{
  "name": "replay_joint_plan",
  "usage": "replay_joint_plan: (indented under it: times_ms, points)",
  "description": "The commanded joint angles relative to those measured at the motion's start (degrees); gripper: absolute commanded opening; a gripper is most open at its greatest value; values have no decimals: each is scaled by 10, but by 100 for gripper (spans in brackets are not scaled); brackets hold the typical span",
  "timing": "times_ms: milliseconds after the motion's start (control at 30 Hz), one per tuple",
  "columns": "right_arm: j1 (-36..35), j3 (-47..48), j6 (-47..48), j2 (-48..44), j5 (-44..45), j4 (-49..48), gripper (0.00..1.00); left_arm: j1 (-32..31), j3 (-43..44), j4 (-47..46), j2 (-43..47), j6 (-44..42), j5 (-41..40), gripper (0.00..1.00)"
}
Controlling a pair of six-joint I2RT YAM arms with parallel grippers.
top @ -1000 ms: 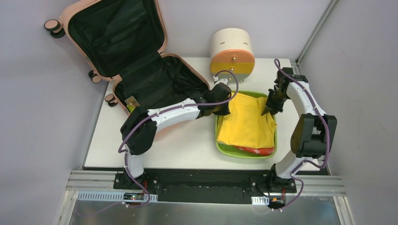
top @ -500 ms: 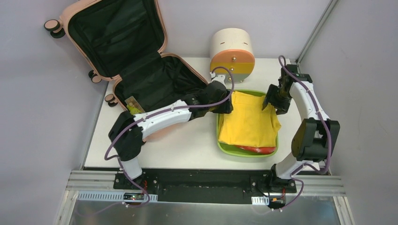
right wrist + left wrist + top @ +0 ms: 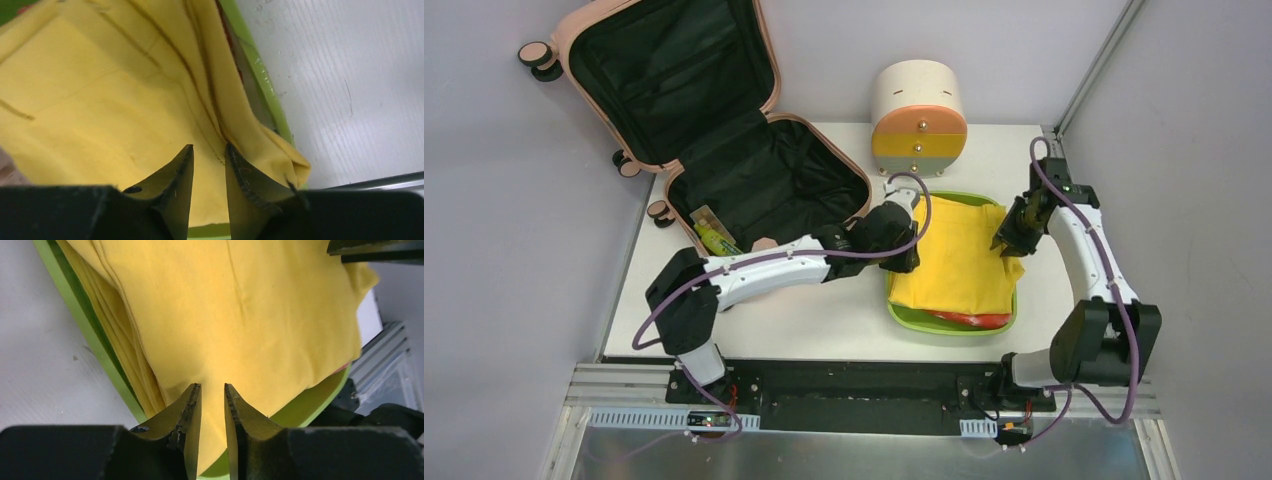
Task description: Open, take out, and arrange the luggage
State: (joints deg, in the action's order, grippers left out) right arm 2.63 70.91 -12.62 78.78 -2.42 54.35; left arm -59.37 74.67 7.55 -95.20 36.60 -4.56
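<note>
I worked over a white table (image 3: 824,310), its top faintly grained and scuffed where I saw it close up. Plain pale lilac-grey walls (image 3: 484,250) closed it in on the left, back and right. A slanting aluminium post (image 3: 1104,60) stood at the far right corner. A black-and-aluminium rail (image 3: 874,385) ran along the near edge, with a dull steel sheet (image 3: 874,455) below it. The light was soft and even.

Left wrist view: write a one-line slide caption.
Left tool hovers over the yellow cloth lying in the lime-green tray.

Top of luggage (image 3: 694,130) lid cropped by frame edge, small items (image 3: 714,235) inside unidentifiable, red item (image 3: 969,321) mostly under yellow cloth (image 3: 954,258).
</note>
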Motion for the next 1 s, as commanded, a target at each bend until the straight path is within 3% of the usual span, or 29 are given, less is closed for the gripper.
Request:
replay_joint_plan:
  times_ms: [0, 233, 433, 533, 700, 800, 967]
  points:
    - [12, -72, -23, 52, -2, -90, 29, -8, -24, -5, -40, -6, -16, 22]
    - [14, -97, -19, 101, 10, -141, 28, -22, -63, -29, -58, 16, -48, 20]
    - [14, -49, -27, 12, 1, -69, 32, -29, -59, -29, 17, 16, -20, 23]
    - [13, -26, -57, -45, -46, -66, 35, -29, -58, -28, 82, 2, -33, 26]
    - [-18, -69, -169, -110, -179, -213, 35, -28, -54, 16, 164, -48, -50, 33]
    - [-88, -87, -218, -111, -155, -315, 35, -27, -77, 46, 223, -97, -76, 36]
    - [-163, -73, -266, -39, -130, -430, 22, -27, -158, 48, 343, -176, -136, 41]
